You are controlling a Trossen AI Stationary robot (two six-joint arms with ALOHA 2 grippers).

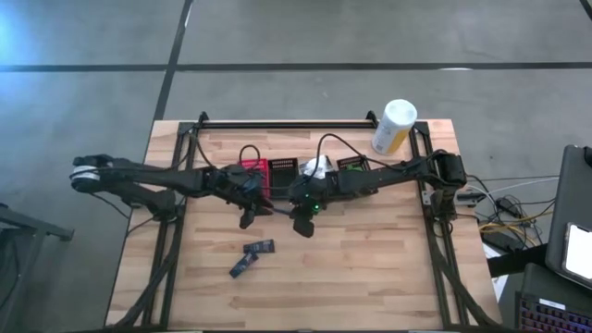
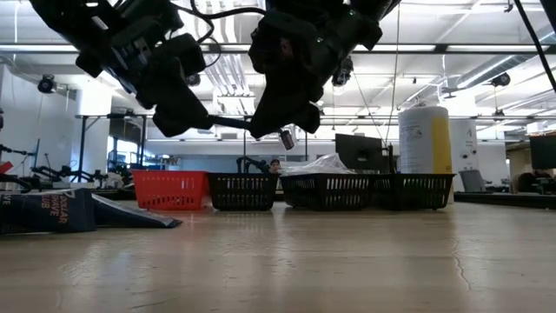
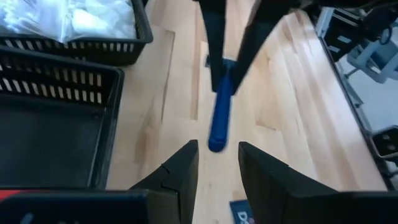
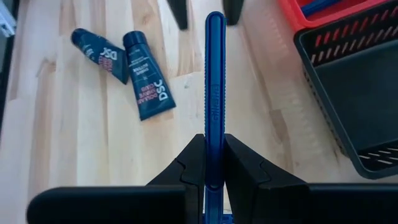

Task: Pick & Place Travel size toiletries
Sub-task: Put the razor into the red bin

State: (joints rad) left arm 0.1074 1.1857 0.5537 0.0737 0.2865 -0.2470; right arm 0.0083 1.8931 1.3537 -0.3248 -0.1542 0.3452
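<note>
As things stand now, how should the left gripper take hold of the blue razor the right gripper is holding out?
Probably by the free end of the blue razor. The right gripper is clamped on one end of the slim handle, and the other end points at the open left gripper. Coming in line with the handle, the left fingers could close across its narrow sides, clear of the right fingers.

Robotics lab or workshop: concrete floor [image 1: 305,32], ceiling strip lights [image 2: 486,49], monitors [image 2: 358,149], cabled wooden workbench [image 1: 370,268].
</note>
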